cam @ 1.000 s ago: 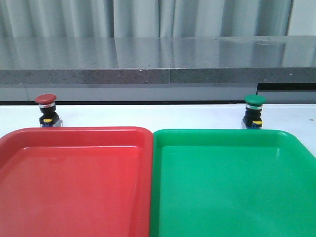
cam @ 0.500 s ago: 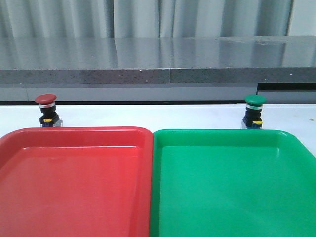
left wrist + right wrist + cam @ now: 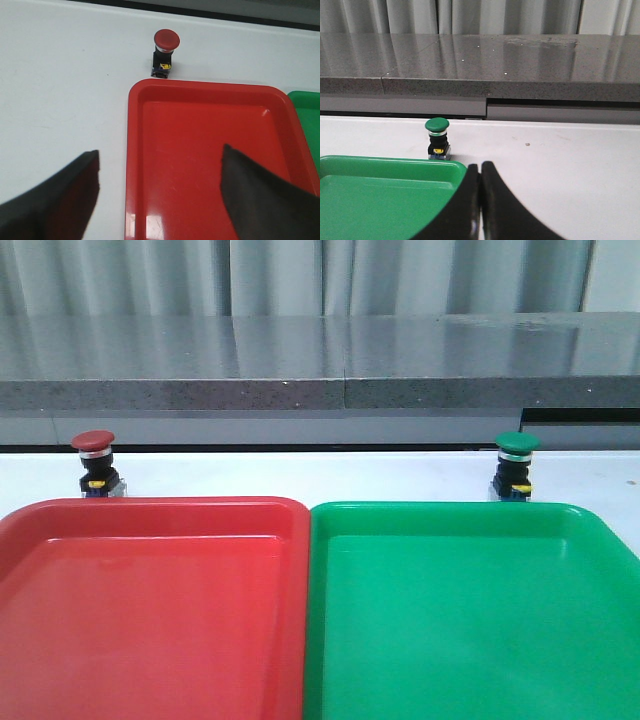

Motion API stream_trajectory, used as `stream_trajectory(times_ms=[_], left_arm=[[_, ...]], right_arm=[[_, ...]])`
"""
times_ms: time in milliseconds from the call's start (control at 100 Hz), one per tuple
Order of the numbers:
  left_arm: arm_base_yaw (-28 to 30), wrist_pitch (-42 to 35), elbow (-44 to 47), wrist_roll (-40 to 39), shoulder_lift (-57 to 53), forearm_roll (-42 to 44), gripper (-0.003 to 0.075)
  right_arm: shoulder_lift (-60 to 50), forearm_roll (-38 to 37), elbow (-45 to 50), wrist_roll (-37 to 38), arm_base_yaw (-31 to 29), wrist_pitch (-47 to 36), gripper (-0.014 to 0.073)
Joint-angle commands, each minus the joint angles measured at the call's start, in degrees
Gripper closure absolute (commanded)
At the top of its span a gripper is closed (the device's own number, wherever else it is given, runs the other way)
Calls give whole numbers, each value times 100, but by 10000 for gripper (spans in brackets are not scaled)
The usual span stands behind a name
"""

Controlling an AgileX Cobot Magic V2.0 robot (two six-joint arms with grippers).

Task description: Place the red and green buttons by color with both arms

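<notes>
The red button (image 3: 94, 462) stands upright on the white table just behind the red tray's (image 3: 150, 512) far left rim. It also shows in the left wrist view (image 3: 165, 52). The green button (image 3: 516, 466) stands upright behind the green tray's (image 3: 450, 512) far rim, and shows in the right wrist view (image 3: 438, 138). My left gripper (image 3: 160, 155) is open and empty, above the red tray's (image 3: 150, 90) left edge, well short of the red button. My right gripper (image 3: 480, 167) is shut and empty, by the green tray's (image 3: 395, 164) corner. Neither gripper shows in the front view.
The two trays sit side by side, touching, and fill the near half of the table. A grey stone ledge (image 3: 320, 390) runs along the back behind the buttons. White table (image 3: 570, 165) extends to the right of the green tray.
</notes>
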Motion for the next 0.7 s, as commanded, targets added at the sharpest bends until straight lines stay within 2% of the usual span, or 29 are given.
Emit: stream_trajectory(times_ms=[0, 290, 540, 690], left_arm=[[21, -316, -209, 0, 17, -28, 88], [10, -369, -513, 9, 487, -96, 83], [-329, -324, -1623, 126, 2018, -113, 85], [-505, -431, -2359, 148, 3096, 23, 112]], right_arm=[[-100, 0, -81, -28, -37, -433, 660], [-100, 0, -81, -28, -37, -433, 660], [-100, 0, -81, -28, -37, -433, 660], [-100, 0, -81, -28, -37, -433, 660]])
